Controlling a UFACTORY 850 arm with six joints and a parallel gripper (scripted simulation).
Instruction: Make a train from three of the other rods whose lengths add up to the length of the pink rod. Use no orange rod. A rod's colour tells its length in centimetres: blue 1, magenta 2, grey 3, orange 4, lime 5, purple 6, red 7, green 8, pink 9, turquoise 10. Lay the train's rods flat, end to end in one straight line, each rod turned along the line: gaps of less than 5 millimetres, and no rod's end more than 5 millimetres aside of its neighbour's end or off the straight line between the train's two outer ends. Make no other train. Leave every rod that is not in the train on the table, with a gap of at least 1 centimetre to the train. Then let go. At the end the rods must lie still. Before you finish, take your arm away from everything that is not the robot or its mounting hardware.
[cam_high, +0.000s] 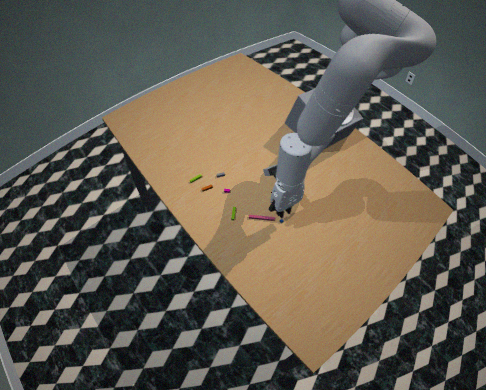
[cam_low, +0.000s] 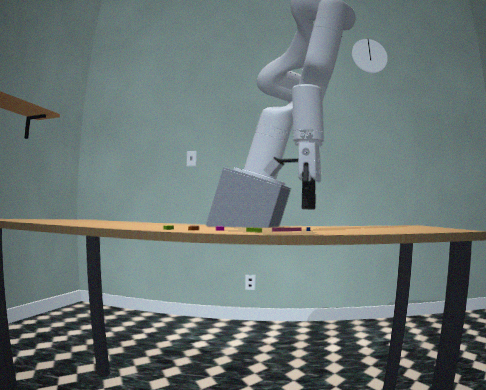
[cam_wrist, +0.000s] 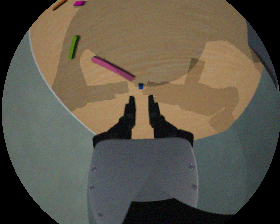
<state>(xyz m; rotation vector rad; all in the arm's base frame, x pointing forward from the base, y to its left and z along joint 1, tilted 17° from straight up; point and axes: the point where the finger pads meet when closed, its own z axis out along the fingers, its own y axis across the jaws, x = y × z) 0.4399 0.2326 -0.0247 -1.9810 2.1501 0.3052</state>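
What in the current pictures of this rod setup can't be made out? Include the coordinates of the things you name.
- Grey rod (cam_high: 220, 175): cannot be picked out in the exterior view; outside the wrist view.
- Orange rod (cam_high: 207, 188) (cam_low: 193, 228) (cam_wrist: 59, 4): cut off by the wrist view's upper edge.
- Blue rod (cam_high: 281, 221) (cam_low: 308, 229) (cam_wrist: 141, 86): too small in every view to tell which way its length runs.
- Gripper (cam_high: 280, 214) (cam_low: 308, 207) (cam_wrist: 141, 101): the gap between its fingers is hidden side-on in the exterior view.
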